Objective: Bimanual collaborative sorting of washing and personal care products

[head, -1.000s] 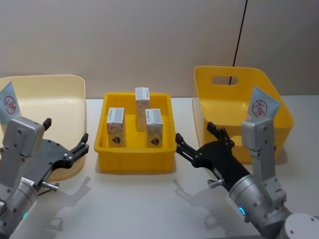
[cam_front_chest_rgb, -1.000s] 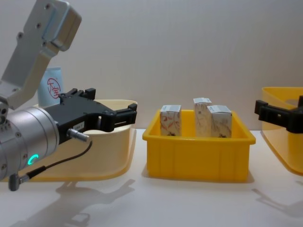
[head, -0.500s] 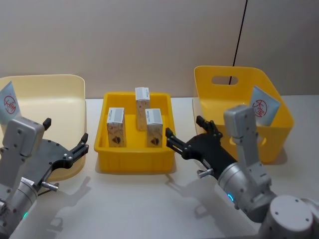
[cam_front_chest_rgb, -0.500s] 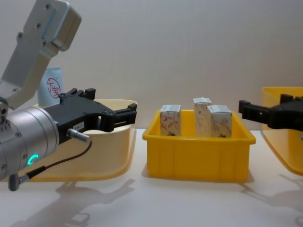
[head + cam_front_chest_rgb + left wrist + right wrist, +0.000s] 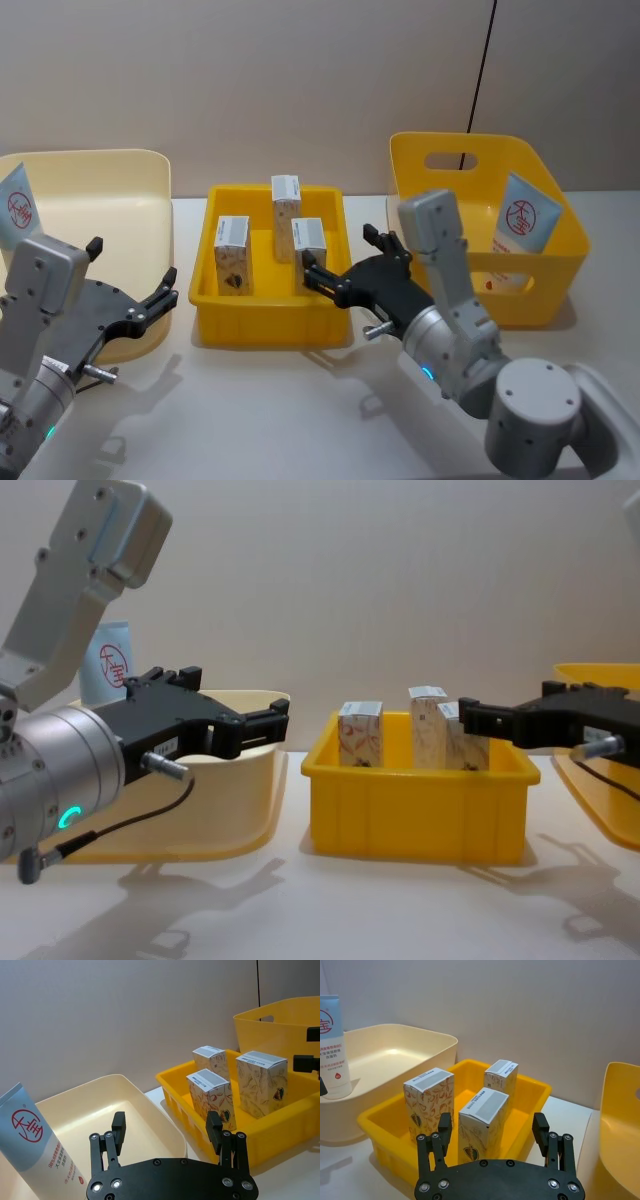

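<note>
Right pincer point(image 5: 338, 252) hovers at the right end of the yellow tray point(image 5: 270, 327), fingers spread wide and nothing between them. The tray sits in the middle of the worktop point(image 5: 250, 410) and holds 3 cartons, all upright: the front-left carton point(image 5: 232, 255), the back carton point(image 5: 286, 212) and the front-right carton point(image 5: 308, 238). From the right wrist view, the front-right carton point(image 5: 484, 1119) lines up with the gap between the 2 fingers, just ahead of the tips, and I can't tell whether it is touched. From the chest view, one black finger crosses in front of that same carton, level with its upper half and above the tray's rim. Over on the robot's left, the left pincer point(image 5: 132, 260) hangs at the near right corner of the cream bin point(image 5: 100, 180), also spread wide and carrying nothing. One tube, call it the left tube point(image 5: 17, 210), stands inside the cream bin at its far left side, tilted a little, red round logo facing us. On the robot's right stands the tall yellow bin point(image 5: 440, 190), the one with the handle slot in its back wall, and the right tube point(image 5: 525, 225) leans inside it against the right wall. The tray lies between the 2 bins, well apart from both tubes.
</note>
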Motion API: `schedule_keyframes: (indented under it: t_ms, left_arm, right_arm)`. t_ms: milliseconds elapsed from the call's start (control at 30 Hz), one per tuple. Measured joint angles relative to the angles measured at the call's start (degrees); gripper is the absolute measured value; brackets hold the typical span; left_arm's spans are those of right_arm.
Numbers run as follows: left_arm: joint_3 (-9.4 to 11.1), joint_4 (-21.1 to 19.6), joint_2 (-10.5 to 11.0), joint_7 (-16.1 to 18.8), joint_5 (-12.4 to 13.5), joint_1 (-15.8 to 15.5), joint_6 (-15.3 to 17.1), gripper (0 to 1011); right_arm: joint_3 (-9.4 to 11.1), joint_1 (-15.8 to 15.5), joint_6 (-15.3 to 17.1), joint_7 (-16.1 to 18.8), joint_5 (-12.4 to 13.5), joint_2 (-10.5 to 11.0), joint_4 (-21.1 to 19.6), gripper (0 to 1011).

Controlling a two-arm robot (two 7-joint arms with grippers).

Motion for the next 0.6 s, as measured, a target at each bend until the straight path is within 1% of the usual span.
schedule_keyframes:
  t_ms: [267,433,500,600]
  left_arm:
    - [0.0,0.0,0.0,0.0,0.0,0.0,0.0,1000]
    - [0.0,0.0,0.0,0.0,0.0,0.0,0.0,1000]
    - [0.0,0.0,0.0,0.0,0.0,0.0,0.0,1000]
    - [0.0,0.0,0.0,0.0,0.0,0.0,0.0,1000]
  right_arm:
    - [-0.9,1.8,2.0,-1.2,-1.2,-1.9,1.8,1001]
    - [-1.3,2.6,3.2,-2.7,-2.2,-3.5,2.9,1001]
    - [-1.3,2.7,3.3,-2.9,-2.4,-3.7,3.1,1001]
    - [-1.7,3.2,3.7,-3.9,-3.1,-4.6,3.9,1001]
